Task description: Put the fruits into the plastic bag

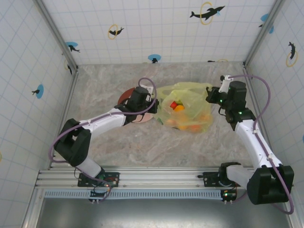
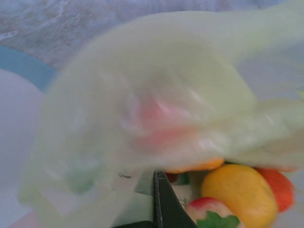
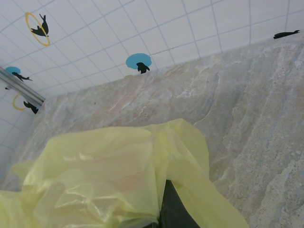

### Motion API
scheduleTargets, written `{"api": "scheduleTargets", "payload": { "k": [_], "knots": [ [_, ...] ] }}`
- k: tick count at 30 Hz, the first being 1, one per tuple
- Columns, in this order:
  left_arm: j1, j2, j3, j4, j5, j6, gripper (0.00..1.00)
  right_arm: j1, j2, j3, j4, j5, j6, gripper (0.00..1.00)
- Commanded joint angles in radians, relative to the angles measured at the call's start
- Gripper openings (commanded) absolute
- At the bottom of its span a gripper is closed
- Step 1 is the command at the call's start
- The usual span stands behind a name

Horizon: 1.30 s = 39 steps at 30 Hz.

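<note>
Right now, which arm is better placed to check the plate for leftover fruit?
Left. The left gripper sits at the plastic bag's left edge, directly over the plate; the right gripper holds the bag's far side, across the fruits from the plate.

White arms (image 1: 102, 121), black joints (image 1: 73, 145), purple cables (image 1: 268, 97)

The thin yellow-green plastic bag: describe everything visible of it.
The thin, crinkly, translucent yellow-green plastic bag is held up between the grippers over the marbled grey table, mid-workspace. Small red and orange toy fruits show through its film. The left gripper is shut on its left edge, the right gripper on its right edge.
</note>
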Motion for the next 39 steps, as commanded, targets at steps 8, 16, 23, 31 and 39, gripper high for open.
{"api": "scheduleTargets", "payload": {
  "k": [8, 16, 23, 31, 39],
  "knots": [
    [-0.057, -0.011, 0.181, 0.129, 0.238, -0.042, 0.00, 0.044, 0.007, -0.022, 0.062, -0.004, 0.025, 0.00],
    [-0.019, -0.062, 0.184, 0.084, 0.139, -0.022, 0.00, 0.031, -0.007, -0.021, 0.032, 0.027, -0.010, 0.00],
    [0.014, -0.110, 0.170, 0.150, 0.232, -0.087, 0.00, 0.027, 0.013, -0.054, 0.069, -0.004, 0.021, 0.00],
    [-0.033, 0.000, 0.224, 0.104, 0.285, -0.069, 0.00, 0.075, 0.056, -0.050, 0.074, -0.006, 0.025, 0.00],
    [0.074, 0.024, 0.144, 0.054, 0.080, -0.052, 0.00, 0.034, 0.019, -0.037, 0.044, 0.021, -0.006, 0.00]
  ]
}}
